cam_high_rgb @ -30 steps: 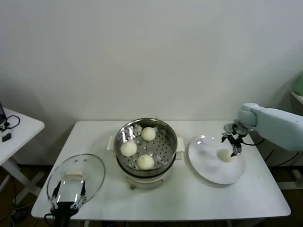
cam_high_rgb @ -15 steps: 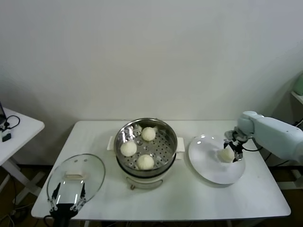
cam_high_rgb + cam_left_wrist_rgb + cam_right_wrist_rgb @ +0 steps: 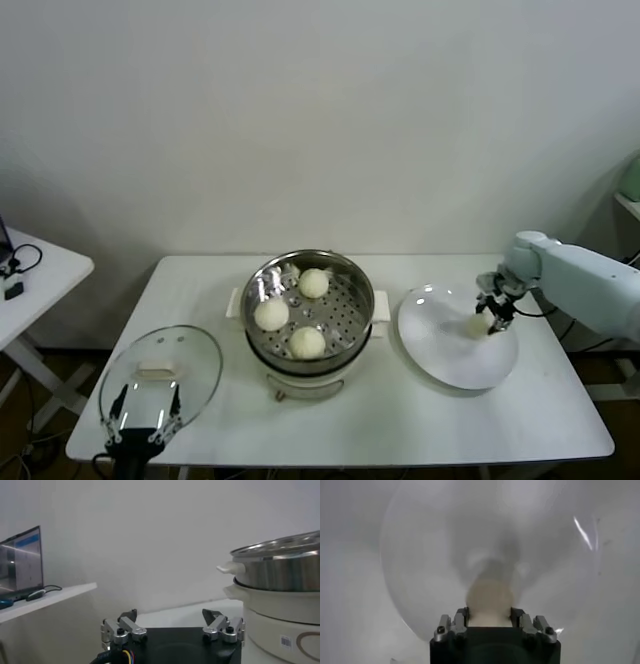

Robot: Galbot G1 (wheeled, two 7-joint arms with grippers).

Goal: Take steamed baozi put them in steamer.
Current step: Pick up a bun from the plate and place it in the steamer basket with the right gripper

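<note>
From the head camera, the right claw (image 3: pixel 493 316) sits low over the far right part of a white plate (image 3: pixel 445 355) on the right side of the white table (image 3: pixel 400 420), its fingers narrowed around the fourth baozi (image 3: pixel 478 323). The steamer (image 3: pixel 309 312) stands at the table's centre, just left of the plate, with three baozi on its perforated floor: one at the far side (image 3: pixel 314 283), one at the left (image 3: pixel 271 314) and one at the near side (image 3: pixel 307 342). A glass lid (image 3: pixel 162 374) lies flat at the near left corner. The left claw (image 3: pixel 146 412) hangs at the table's near left edge, over the lid's near rim, fingers spread and holding nothing. A second white table (image 3: pixel 35 270) shows at far left.

From the left wrist camera, the left claw (image 3: pixel 172 628) is wide open and empty, the steamer (image 3: pixel 280 595) rising just beyond it on its white base, with a laptop (image 3: pixel 20 562) on the side table (image 3: pixel 47 597).

From the right wrist camera, the right claw (image 3: pixel 490 620) has its two fingers (image 3: pixel 459 618) pressed to either side of the baozi (image 3: pixel 489 600), gripping it over the plate (image 3: pixel 420 560); whether the bun rests on the plate cannot be told.
</note>
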